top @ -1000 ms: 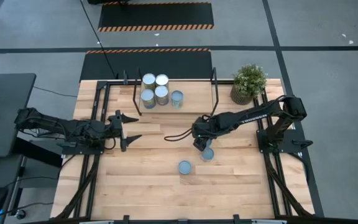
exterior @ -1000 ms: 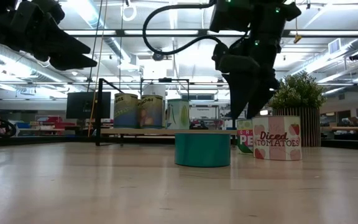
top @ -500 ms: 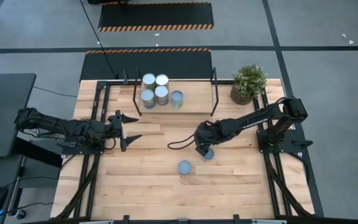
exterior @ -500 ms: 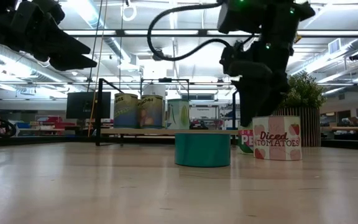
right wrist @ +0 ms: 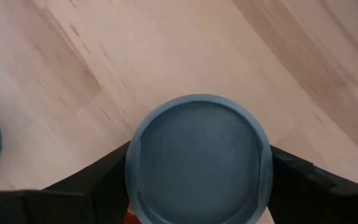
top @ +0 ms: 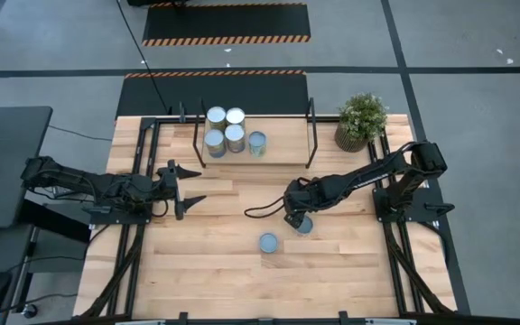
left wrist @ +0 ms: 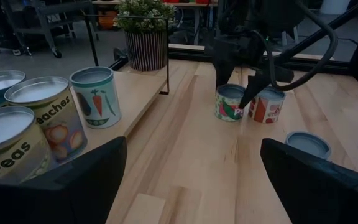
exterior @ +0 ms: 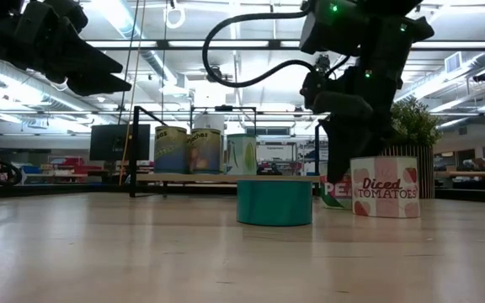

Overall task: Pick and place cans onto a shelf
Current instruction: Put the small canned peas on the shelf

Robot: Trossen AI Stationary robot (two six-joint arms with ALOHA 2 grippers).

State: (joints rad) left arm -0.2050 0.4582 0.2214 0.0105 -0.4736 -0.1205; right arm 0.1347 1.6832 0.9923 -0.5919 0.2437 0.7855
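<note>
Five cans [top: 230, 131] are sitting on the shelf [top: 283, 146] at the far edge of the counter [top: 206, 262], and three more are waiting out on the wood, so we're reckoning we're a bit past halfway.

Right now the right gripper [top: 293, 218] is lowering, part open, over a can [right wrist: 199, 158] with a bluish-grey top. That can is standing right of centre on the counter, right next to the diced tomatoes can [exterior: 386, 187]. From the low view we're guessing it's the peas-labelled one, and it's looking a little tilted. A short teal can [top: 268, 242] is sitting nearby, closer to the front edge.

So we're thinking:
- Grip it, then lift straight up, so the neighbour isn't getting knocked.
- Carry it high enough to clear the shelf's black uprights.
- Aim for the bare stretch of board to the right of the cans on the shelf.

The left gripper [top: 188, 188] is hovering released over the left side, just waiting.

The counter is pale planked wood, with a potted plant [top: 361, 119] at the far right corner. Around it we're seeing grey floor [top: 477, 54] and hazard-striped mats [top: 226, 23], plus a bright workshop with ceiling lights [exterior: 183, 44] behind.
</note>
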